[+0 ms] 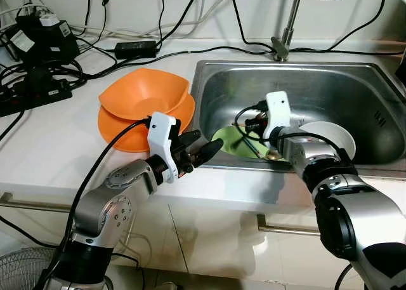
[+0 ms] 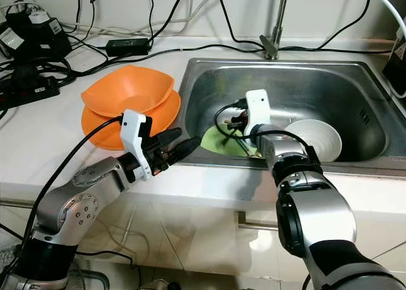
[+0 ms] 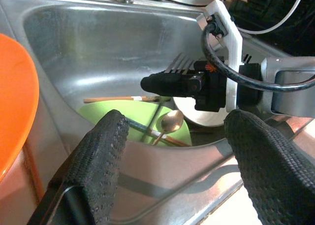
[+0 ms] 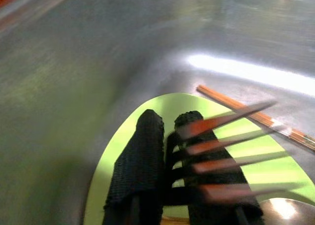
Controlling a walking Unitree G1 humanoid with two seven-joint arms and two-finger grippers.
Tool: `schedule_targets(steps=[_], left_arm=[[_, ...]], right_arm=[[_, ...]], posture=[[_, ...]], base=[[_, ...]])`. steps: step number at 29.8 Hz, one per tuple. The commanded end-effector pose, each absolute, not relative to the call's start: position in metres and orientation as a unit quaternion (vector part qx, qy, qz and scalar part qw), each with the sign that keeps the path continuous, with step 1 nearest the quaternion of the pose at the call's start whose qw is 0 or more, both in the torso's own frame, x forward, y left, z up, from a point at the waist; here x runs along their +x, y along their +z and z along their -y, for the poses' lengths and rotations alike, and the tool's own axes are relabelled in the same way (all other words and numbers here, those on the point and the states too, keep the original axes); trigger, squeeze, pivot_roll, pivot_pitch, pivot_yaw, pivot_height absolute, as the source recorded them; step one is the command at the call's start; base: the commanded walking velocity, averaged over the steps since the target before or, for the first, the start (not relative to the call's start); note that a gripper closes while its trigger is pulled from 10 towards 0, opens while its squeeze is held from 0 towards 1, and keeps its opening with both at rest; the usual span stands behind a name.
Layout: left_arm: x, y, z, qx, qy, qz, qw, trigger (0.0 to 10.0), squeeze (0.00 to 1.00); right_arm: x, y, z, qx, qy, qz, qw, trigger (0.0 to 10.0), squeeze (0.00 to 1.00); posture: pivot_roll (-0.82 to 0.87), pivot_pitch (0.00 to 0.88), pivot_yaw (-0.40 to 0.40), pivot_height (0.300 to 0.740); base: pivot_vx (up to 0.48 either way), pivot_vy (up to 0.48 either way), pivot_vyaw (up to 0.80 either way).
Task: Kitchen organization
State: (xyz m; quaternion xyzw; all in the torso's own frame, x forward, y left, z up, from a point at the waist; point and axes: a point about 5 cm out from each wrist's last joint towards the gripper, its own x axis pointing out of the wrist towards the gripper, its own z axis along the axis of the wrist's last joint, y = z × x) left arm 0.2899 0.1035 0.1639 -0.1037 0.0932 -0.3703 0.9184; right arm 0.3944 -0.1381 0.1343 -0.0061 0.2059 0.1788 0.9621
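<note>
Right gripper (image 4: 170, 136) clamps a fork (image 4: 231, 156) over the green plate (image 4: 113, 151) in the sink (image 1: 355, 80); shallow pinch may let it slip; left gripper (image 3: 172, 151) is spread, empty.

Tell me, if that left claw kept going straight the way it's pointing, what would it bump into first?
Probably the right gripper, which holds a fork above the sink straight ahead of the open left gripper. Depth is unclear; lower down lies the green plate.

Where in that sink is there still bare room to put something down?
Bare steel lies along the sink's back, below the faucet. The front is crowded: green plate, white bowl, chopsticks, spoon, and right gripper holding a fork.
</note>
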Motion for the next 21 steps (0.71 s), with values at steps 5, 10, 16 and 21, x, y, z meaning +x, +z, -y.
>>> schedule_targets(steps=[5, 10, 16, 21], left_arm=[[0.290, 0.167, -0.106, -0.099, -0.363, -0.087, 0.923, 10.0, 0.00], [0.291, 0.168, -0.107, -0.092, -0.361, -0.085, 0.924, 10.0, 0.00], [0.292, 0.173, -0.107, -0.062, -0.353, -0.070, 0.931, 10.0, 0.00], [0.293, 0.171, -0.105, -0.061, -0.356, -0.072, 0.930, 10.0, 0.00]], right_arm=[[0.395, 0.136, 0.133, -0.015, 0.196, -0.206, 0.959, 10.0, 1.00], [0.399, 0.144, 0.135, -0.023, 0.181, -0.181, 0.966, 10.0, 1.00], [0.413, 0.184, 0.155, -0.009, 0.097, -0.075, 0.992, 10.0, 1.00], [0.417, 0.205, 0.161, 0.011, 0.091, -0.029, 0.995, 10.0, 1.00]], posture=[[0.06, 0.045, 0.072, 0.740], [0.06, 0.046, 0.072, 0.740], [0.05, 0.045, 0.074, 0.740], [0.04, 0.042, 0.079, 0.740]], base=[[0.000, 0.000, 0.00], [0.000, 0.000, 0.00], [0.000, 0.000, 0.00], [0.000, 0.000, 0.00]])
